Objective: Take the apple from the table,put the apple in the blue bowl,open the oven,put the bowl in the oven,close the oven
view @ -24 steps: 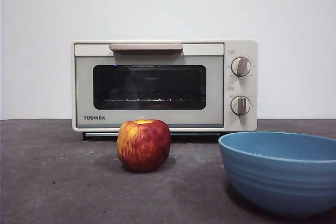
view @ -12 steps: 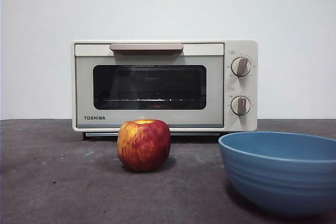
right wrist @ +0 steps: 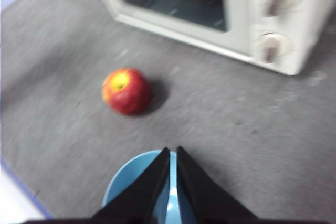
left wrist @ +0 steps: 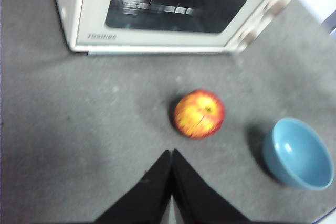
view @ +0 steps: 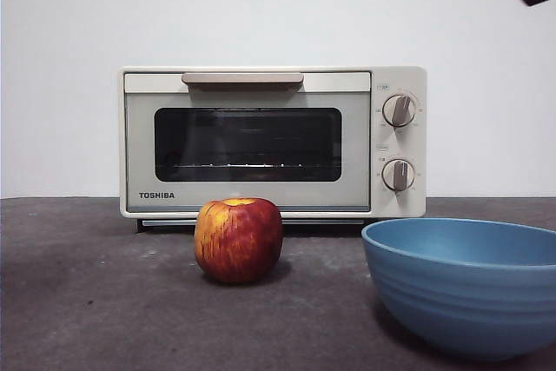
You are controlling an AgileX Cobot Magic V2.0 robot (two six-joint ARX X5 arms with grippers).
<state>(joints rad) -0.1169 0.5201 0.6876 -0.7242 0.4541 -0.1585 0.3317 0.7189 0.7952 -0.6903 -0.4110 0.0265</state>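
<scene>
The blue bowl [view: 460,284] sits nearest on the dark bench [view: 95,301], empty, to the apple's right in the front view; the apple [view: 239,239] rests upright on the bench, apart from the bowl and just in front of the oven [view: 271,141], whose glass door is shut; the right pincer [right wrist: 172,153] hangs above the bowl, jaws together; the left pincer [left wrist: 171,156] hangs high and well away from the apple, jaws together, holding nothing.
</scene>
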